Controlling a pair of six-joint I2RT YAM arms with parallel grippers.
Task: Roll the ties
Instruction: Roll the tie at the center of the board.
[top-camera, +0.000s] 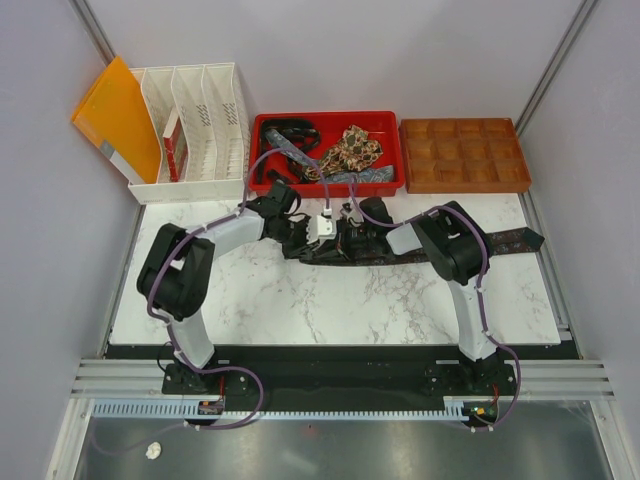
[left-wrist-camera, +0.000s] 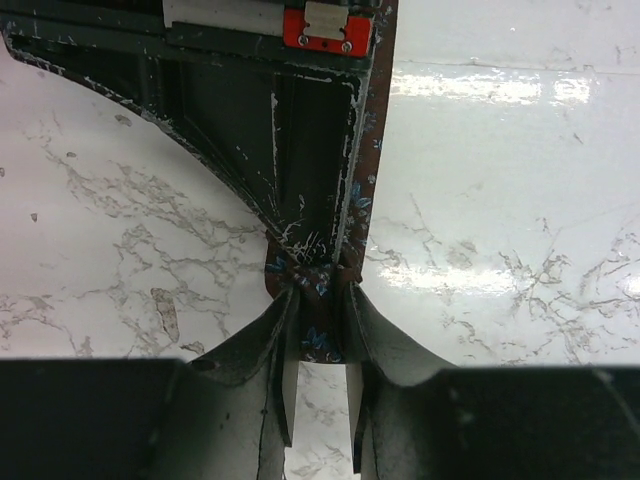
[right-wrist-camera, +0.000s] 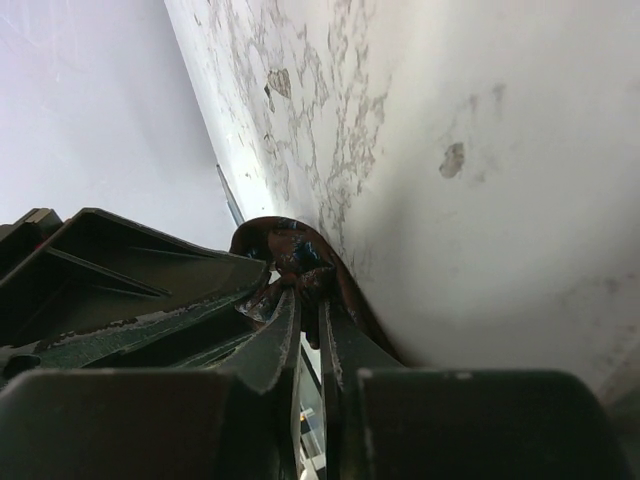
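A dark brown tie with small blue marks (top-camera: 500, 241) lies across the back of the marble table, its wide end at the right. My left gripper (top-camera: 305, 238) and right gripper (top-camera: 345, 240) meet at its narrow left end. In the left wrist view the left gripper (left-wrist-camera: 320, 330) is shut on the tie's end (left-wrist-camera: 318, 342), facing the right gripper's dark body (left-wrist-camera: 300, 110). In the right wrist view the right gripper (right-wrist-camera: 308, 290) is shut on a curled fold of the same tie (right-wrist-camera: 290, 250). More ties (top-camera: 355, 150) lie in the red tray (top-camera: 392, 125).
A white file rack (top-camera: 200, 120) with an orange folder (top-camera: 115, 115) stands at the back left. A brown compartment tray (top-camera: 462, 153) sits at the back right. The red tray is just behind both grippers.
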